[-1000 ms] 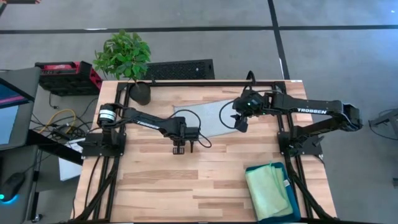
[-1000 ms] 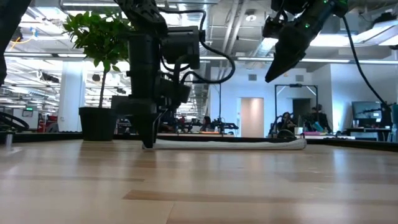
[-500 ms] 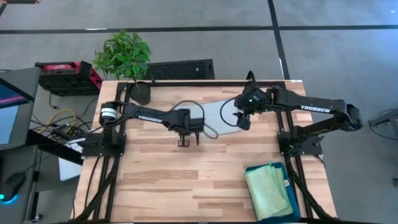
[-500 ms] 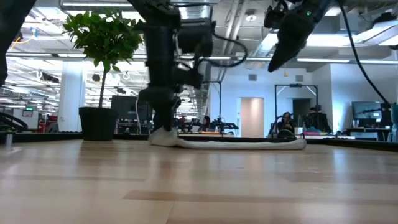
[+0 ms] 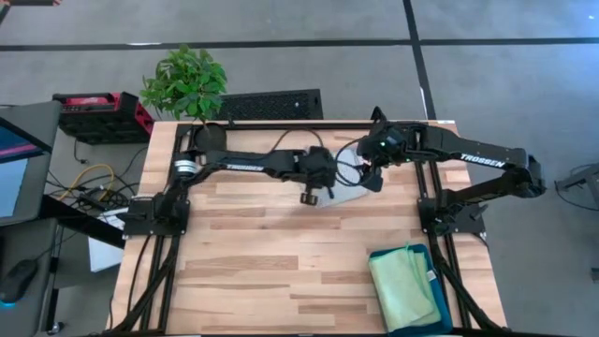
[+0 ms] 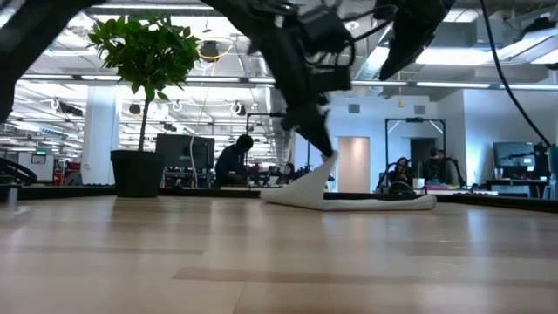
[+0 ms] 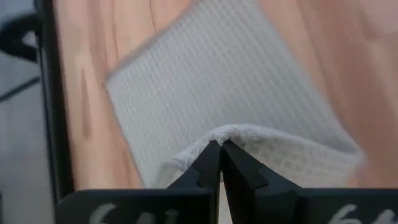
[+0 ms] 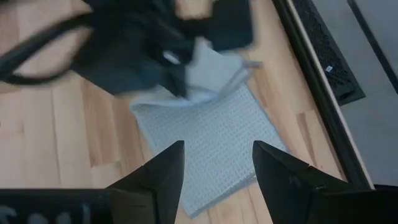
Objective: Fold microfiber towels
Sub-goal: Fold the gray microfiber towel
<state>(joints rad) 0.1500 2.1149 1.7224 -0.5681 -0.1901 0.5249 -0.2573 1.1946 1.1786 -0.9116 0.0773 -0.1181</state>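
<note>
Left gripper (image 7: 220,163): fingers pinching an edge of the pale grey-blue towel (image 7: 211,81), lifted off the surface (image 5: 253,253), far centre.
Right gripper (image 8: 217,165): fingers spread, hovering above the towel.
Green towel (image 5: 404,284): near right.

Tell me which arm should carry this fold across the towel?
Left, likely. Its tool is already shut on the lifted edge of the pale grey towel, which drapes up from the table. The right tool hovers open above, holding nothing.
</note>
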